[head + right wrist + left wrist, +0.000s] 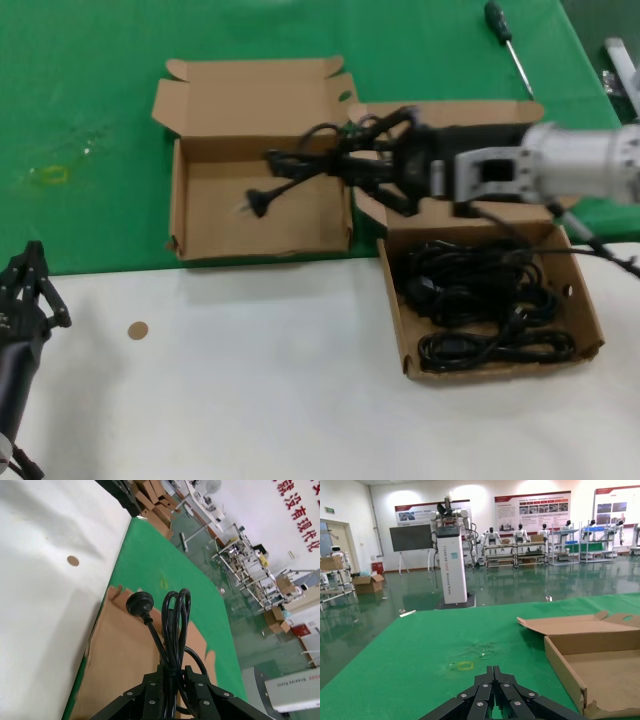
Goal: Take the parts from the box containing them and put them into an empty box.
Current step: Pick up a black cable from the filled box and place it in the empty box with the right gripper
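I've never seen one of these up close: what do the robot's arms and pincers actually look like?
The right arm is a silver-grey metal tube with a boxy grey wrist and a black cable hanging under it. Both pincers, right and left, are black, built from slim linked bars dotted with small silver screws.

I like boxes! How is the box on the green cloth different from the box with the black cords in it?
The left box lies on green cloth; the right box sits on the white table. The left box holds nothing yet, though the right gripper hangs a cord over it; the right box holds black cords. Both are shallow brown cardboard, lids open.
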{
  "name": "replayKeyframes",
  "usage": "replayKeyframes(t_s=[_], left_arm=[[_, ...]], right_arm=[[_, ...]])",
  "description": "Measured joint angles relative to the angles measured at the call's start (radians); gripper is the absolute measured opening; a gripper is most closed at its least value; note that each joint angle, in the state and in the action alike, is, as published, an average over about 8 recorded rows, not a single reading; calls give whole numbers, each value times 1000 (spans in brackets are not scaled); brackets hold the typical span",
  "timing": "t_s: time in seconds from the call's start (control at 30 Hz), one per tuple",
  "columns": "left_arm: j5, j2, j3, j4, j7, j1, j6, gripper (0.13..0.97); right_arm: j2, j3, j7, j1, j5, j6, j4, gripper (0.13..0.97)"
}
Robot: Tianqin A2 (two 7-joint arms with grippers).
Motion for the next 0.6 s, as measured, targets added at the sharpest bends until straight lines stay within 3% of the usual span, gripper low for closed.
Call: replayKeyframes(t_s=[0.27,0.6], left_arm=[[0,0,0,0,0,0,0,152],[0,0,0,0,0,0,0,152]], right_arm=[[-156,-33,-116,49,-17,74,-169,224],[-320,6,-382,133,26,135,-492,224]])
